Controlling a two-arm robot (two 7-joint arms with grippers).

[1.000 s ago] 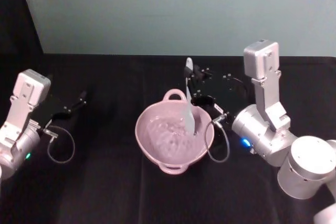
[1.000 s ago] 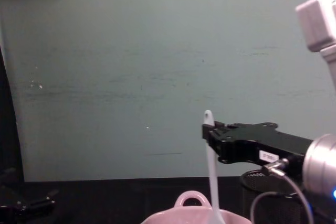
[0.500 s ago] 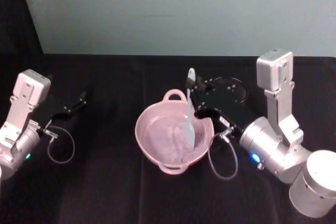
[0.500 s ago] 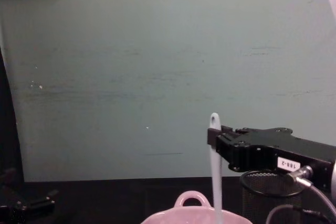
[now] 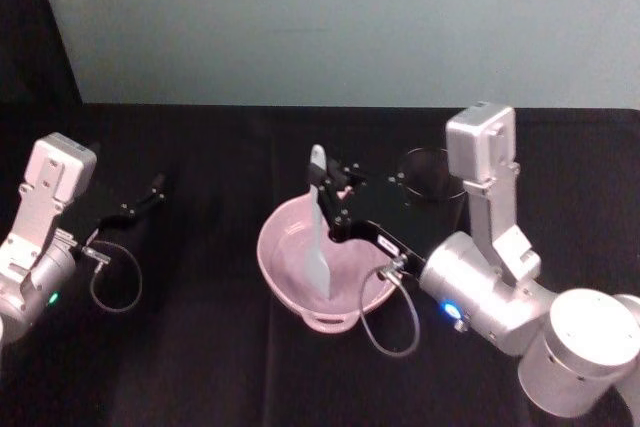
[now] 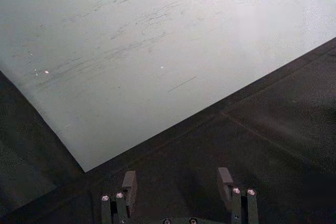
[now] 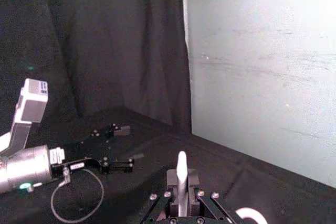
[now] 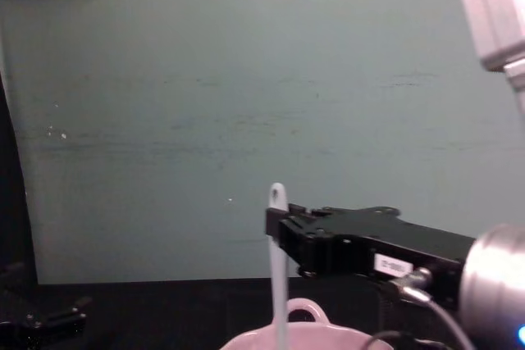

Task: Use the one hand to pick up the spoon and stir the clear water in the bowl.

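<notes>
at the centre of the head view the spoon (image 5: 317,219) is being held upright by the right gripper (image 5: 336,190), clamped high on its handle, its blade being dipped into the bowl (image 5: 272,265) left of its middle; the left gripper (image 5: 150,194) is being parked at the left edge, fingers (image 6: 128,181) spread and empty. with the slim handle being pinched so high, the spoon could be twisted in the jaws, or water (image 5: 345,269) slopped out by a wide sweep.
</notes>
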